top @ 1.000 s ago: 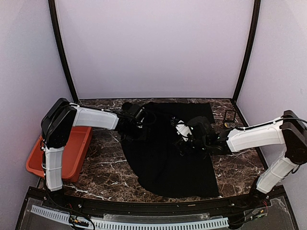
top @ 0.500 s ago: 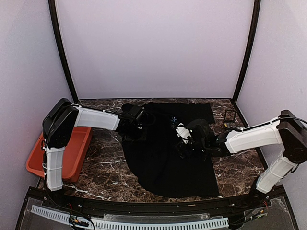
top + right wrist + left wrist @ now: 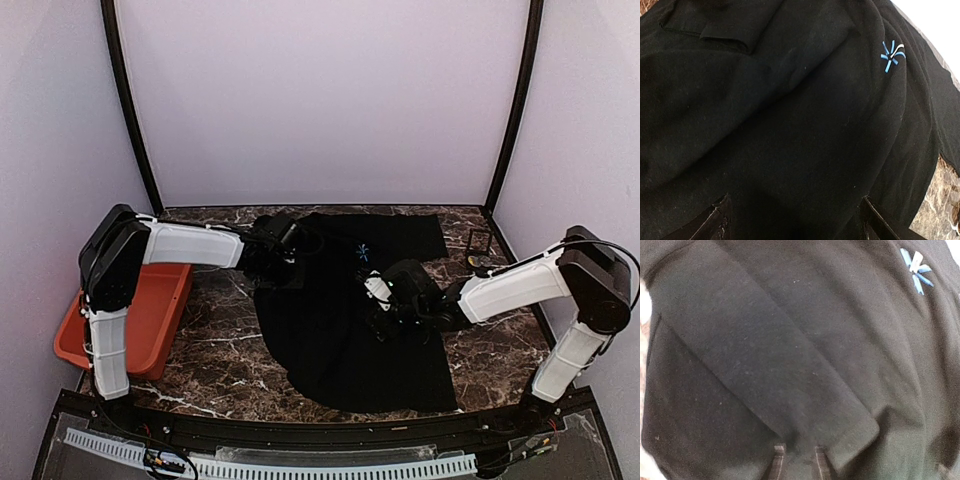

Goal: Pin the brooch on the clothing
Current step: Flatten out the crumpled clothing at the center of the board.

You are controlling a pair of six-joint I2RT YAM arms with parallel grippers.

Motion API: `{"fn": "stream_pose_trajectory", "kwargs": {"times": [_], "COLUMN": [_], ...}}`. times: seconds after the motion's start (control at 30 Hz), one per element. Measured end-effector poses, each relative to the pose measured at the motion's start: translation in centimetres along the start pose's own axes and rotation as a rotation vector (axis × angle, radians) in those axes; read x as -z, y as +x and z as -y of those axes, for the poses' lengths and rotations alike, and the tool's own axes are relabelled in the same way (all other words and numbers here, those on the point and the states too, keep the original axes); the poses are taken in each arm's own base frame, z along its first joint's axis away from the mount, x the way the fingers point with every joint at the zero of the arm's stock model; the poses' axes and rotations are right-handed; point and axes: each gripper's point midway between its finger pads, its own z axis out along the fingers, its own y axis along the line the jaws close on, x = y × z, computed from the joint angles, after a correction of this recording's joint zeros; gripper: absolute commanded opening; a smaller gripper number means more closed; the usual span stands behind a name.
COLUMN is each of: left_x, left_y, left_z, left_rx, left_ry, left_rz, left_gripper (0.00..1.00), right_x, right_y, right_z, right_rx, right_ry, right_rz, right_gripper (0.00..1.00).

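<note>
The clothing (image 3: 340, 320), a black T-shirt, lies spread on the marble table, its blue starburst print (image 3: 363, 251) facing up. My left gripper (image 3: 292, 264) is at the shirt's left sleeve. In the left wrist view its fingertips (image 3: 778, 456) stand close together with nothing pinched between them. My right gripper (image 3: 385, 315) hovers low over the shirt's middle, open wide, with only cloth (image 3: 790, 125) under it. The print (image 3: 892, 55) lies ahead of it. I cannot pick out the brooch for sure; a small glinting thing (image 3: 481, 262) lies right of the shirt.
A red bin (image 3: 150, 310) sits off the table's left edge beside the left arm. A small dark frame (image 3: 479, 240) stands at the back right. Bare marble (image 3: 215, 350) shows left of the shirt and along the front.
The left gripper has partly closed. The right gripper moved lower and nearer over the shirt, uncovering more of the starburst print.
</note>
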Motion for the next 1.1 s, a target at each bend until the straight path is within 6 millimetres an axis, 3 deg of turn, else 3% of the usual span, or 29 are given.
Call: {"fn": "stream_pose_trajectory", "kwargs": {"times": [0.2, 0.43, 0.6, 0.77, 1.1], "left_x": [3.5, 6.5, 6.1, 5.8, 3.1], "left_y": [0.0, 3.0, 5.1, 5.2, 5.7], "left_z": [0.6, -1.6, -2.9, -2.9, -3.2], "left_rx": [-0.037, -0.031, -0.008, -0.006, -0.025], "left_ry": [0.014, -0.005, -0.026, -0.029, -0.074], "left_rz": [0.034, 0.010, -0.034, -0.040, -0.072], "left_gripper": [0.63, 0.67, 0.67, 0.66, 0.62], "right_x": [0.0, 0.0, 0.0, 0.0, 0.0], "right_y": [0.2, 0.2, 0.2, 0.2, 0.2], "right_z": [0.0, -0.1, -0.1, -0.1, -0.1], "right_rx": [-0.007, -0.015, -0.017, -0.018, -0.017], "right_ry": [-0.001, -0.002, -0.004, -0.005, -0.005], "right_rz": [-0.007, -0.008, -0.008, -0.008, -0.009], "right_gripper": [0.85, 0.85, 0.85, 0.85, 0.85]}}
